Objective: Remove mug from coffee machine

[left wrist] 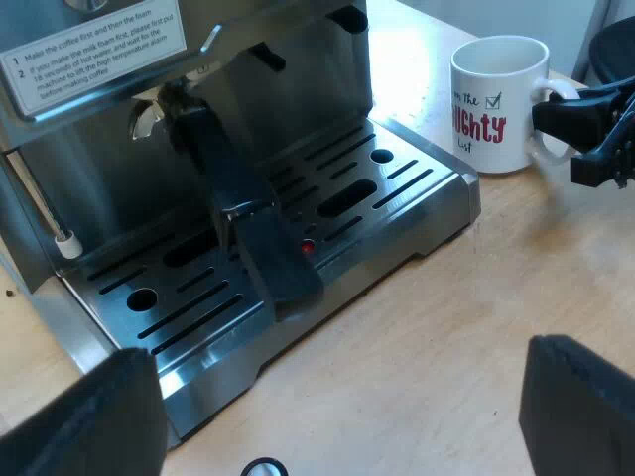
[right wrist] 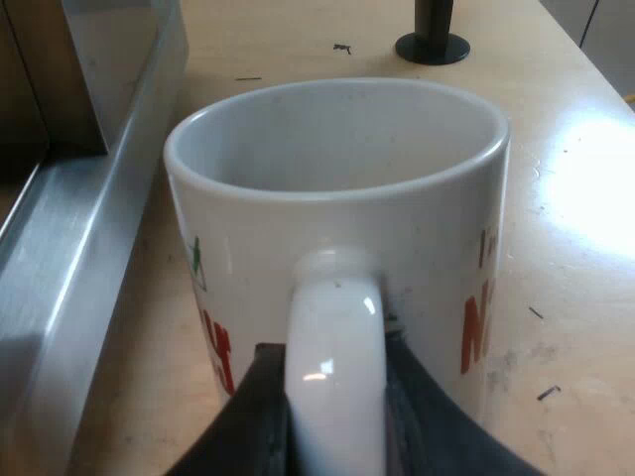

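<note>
Mug (left wrist: 499,104) stood on the counter (left wrist: 446,327).
Its handle (right wrist: 335,327), at 6 o'clock, is pinched by the right end effector (right wrist: 337,402); it should be freed slowly. Left end effector (left wrist: 332,412) is opened wide, empty.

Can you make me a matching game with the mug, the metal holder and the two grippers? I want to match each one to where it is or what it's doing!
Things:
1. mug
2. holder
3. left gripper
4. right gripper

Places and states:
A. locked into the machine's front, with a red dot on the tray beside its handle
B. shut on the mug's handle
C. open, holding nothing
D. standing upright on the table beside the machine

Right pairs: 1-D, 2-A, 3-C, 4-B.
</note>
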Tool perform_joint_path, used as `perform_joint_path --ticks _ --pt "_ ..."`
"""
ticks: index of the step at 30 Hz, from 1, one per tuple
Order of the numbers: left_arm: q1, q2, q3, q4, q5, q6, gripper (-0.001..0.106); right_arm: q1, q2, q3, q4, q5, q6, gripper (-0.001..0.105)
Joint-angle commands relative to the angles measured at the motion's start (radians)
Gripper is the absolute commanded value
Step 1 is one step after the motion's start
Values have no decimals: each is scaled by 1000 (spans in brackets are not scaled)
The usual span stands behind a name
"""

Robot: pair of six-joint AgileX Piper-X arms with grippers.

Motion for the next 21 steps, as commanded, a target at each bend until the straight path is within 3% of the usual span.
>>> perform_joint_path --ticks 1,9,21 --pt "-4 3 -6 -11 -7 7 77 -5 -1 28 -28 11 -10 0" --pt "-4 3 -6 -11 -7 7 77 1 -1 79 -28 -28 28 0" --pt "-4 3 -6 -11 -7 7 77 1 -1 79 92 -66 53 0"
